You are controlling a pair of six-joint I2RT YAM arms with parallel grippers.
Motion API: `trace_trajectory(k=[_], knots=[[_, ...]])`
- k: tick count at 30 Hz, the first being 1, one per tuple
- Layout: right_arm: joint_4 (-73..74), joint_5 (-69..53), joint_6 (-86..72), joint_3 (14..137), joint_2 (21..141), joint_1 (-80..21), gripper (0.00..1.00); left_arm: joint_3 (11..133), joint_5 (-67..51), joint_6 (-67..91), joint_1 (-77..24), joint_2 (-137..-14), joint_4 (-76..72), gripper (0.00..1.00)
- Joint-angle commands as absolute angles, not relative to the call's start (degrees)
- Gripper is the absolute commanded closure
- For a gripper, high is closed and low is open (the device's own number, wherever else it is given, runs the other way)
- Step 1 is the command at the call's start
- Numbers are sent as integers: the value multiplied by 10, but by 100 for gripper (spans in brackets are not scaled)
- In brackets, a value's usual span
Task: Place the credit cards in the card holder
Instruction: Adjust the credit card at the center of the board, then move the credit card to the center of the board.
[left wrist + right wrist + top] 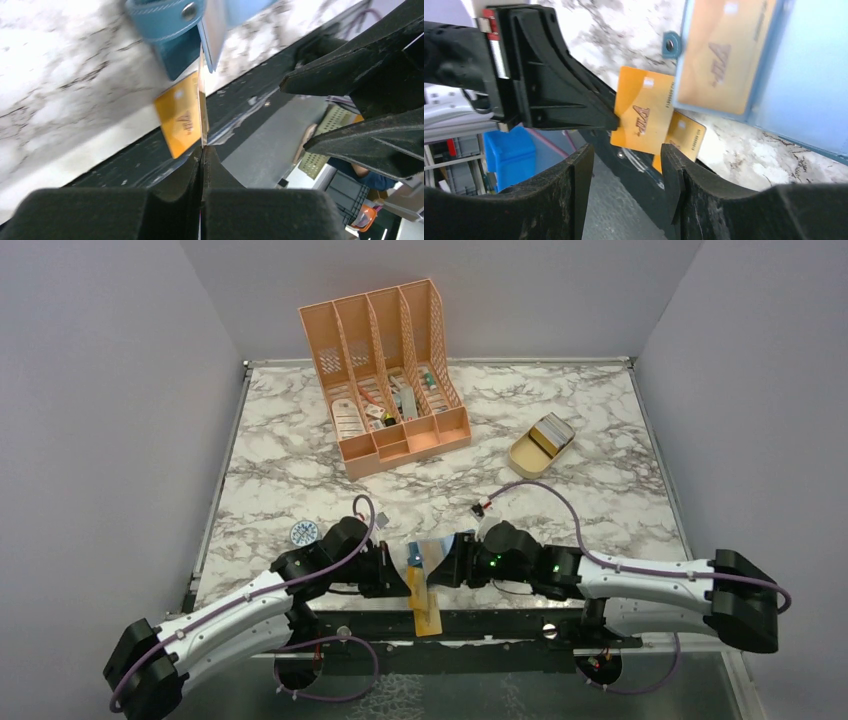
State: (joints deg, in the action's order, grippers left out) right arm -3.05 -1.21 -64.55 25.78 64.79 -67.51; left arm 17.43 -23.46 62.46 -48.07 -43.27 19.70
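Observation:
The teal-blue card holder (432, 548) lies open at the table's near edge between my two grippers. In the right wrist view its pale blue inside (804, 85) shows, with a gold card (724, 55) in it. My left gripper (202, 150) is shut on an orange credit card (644, 117), seen edge-on in its own view, with the card's far end at the holder (167, 25). A second orange card (177, 122) lies below, hanging over the table edge (428, 612). My right gripper (626, 172) is open and empty, just right of the held card.
A large peach desk organizer (385, 380) with small items stands at the back. A tan oval tray (540, 445) sits at the back right. A round blue-white disc (304, 532) lies left of my left arm. The black front rail (500, 625) runs under both grippers.

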Motion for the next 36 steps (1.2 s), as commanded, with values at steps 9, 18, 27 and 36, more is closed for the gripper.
trace_trajectory(k=[9, 18, 27, 36], knots=[[174, 0, -608, 344, 592, -675, 50, 259, -190, 637, -481, -448, 299, 100], [137, -83, -613, 315, 651, -676, 50, 318, -238, 576, -482, -484, 468, 100], [118, -87, -593, 279, 629, -676, 50, 239, -347, 564, -482, -442, 492, 100], [53, -117, -594, 245, 643, -676, 50, 221, -366, 565, -482, -451, 449, 100]])
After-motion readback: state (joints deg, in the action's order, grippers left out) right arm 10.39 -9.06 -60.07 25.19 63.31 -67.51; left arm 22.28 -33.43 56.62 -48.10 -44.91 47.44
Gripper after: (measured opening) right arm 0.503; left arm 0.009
